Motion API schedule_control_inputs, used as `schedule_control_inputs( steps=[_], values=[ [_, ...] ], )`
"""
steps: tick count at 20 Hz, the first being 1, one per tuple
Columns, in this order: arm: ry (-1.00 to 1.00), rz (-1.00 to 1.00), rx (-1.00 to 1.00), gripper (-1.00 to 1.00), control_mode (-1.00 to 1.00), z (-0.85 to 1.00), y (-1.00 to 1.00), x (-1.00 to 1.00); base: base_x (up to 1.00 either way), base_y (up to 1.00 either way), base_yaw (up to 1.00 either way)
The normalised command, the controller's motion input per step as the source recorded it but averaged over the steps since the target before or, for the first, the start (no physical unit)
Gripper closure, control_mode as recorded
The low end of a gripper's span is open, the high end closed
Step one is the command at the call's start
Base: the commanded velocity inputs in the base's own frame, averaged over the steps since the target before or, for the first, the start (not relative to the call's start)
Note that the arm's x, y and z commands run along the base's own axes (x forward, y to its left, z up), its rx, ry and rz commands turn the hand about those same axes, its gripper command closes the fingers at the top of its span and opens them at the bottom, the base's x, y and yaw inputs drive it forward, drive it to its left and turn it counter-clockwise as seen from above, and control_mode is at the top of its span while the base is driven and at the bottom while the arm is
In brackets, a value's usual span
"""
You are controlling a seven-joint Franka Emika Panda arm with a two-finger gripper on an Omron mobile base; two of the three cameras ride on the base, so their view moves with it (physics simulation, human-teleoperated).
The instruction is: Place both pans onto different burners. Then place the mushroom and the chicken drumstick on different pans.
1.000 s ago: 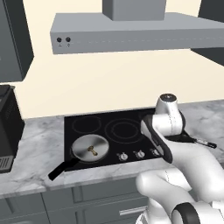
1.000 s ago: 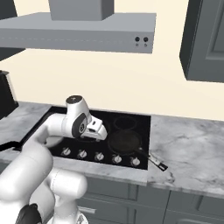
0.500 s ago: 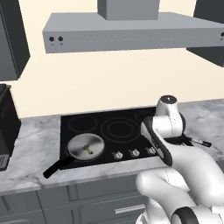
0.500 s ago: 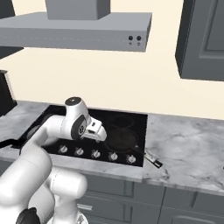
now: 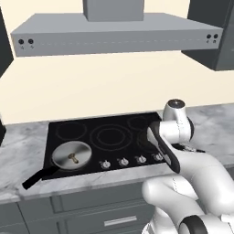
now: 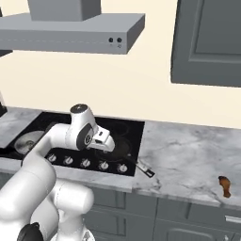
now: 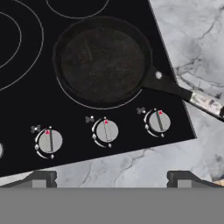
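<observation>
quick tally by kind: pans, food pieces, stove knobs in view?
Pans: 2, a silver pan with a tan mushroom in it, and a dark pan.
Food pieces: 2, that mushroom and the chicken drumstick on the counter.
Knobs: 5.
Total: 9.

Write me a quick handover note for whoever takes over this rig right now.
Gripper: open, empty, above the cooktop's front right corner.
Dark pan: on the front right burner, handle out over the counter.
Silver pan: on the front left burner, with the mushroom in it.
Drumstick: on the counter, right of the cooktop.
Done: both pans and the mushroom.
Left: drumstick into the dark pan.
</observation>
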Motion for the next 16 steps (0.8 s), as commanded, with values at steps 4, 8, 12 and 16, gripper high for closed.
schedule_control_inputs(
  steps=[4, 8, 12, 16],
  values=[
    [0.00, 0.00, 0.00, -1.00, 1.00, 0.00, 0.00, 0.00, -0.17, -0.48, 0.00],
    [0.00, 0.00, 0.00, -1.00, 1.00, 0.00, 0.00, 0.00, -0.15, -0.49, 0.00],
    [0.00, 0.00, 0.00, -1.00, 1.00, 0.00, 0.00, 0.00, -0.16, -0.49, 0.00],
    [0.00, 0.00, 0.00, -1.00, 1.00, 0.00, 0.00, 0.00, -0.13, -0.47, 0.00]
  ],
)
